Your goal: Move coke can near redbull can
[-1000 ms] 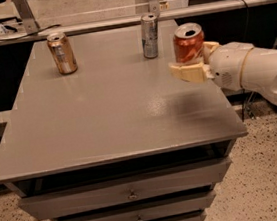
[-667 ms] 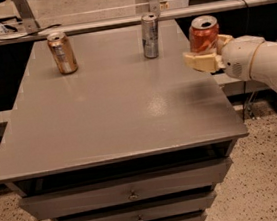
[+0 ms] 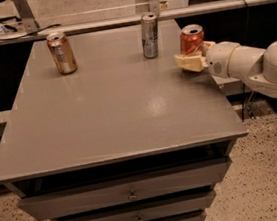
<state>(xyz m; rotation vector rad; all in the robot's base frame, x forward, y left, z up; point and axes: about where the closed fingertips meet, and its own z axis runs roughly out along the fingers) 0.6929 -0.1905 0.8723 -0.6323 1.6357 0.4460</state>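
Observation:
The coke can [image 3: 192, 39], red-orange with a silver top, stands upright at the table's right edge, held between the cream fingers [image 3: 189, 62] of my gripper [image 3: 192, 54]. The gripper reaches in from the right on a white arm and is shut on the can. The redbull can [image 3: 149, 35], slim and silver-grey with bluish markings, stands upright at the back of the table, a short way to the left of the coke can and apart from it.
A gold-brown can [image 3: 61, 52] with a pale label stands at the back left of the grey table [image 3: 109, 121]. Drawers sit below the tabletop. A metal rail and frame run behind the table. Speckled floor lies to the right.
The gripper with the coke can has moved away from me toward the back of the table, then a little left, closer to the redbull can. The other cans have not moved.

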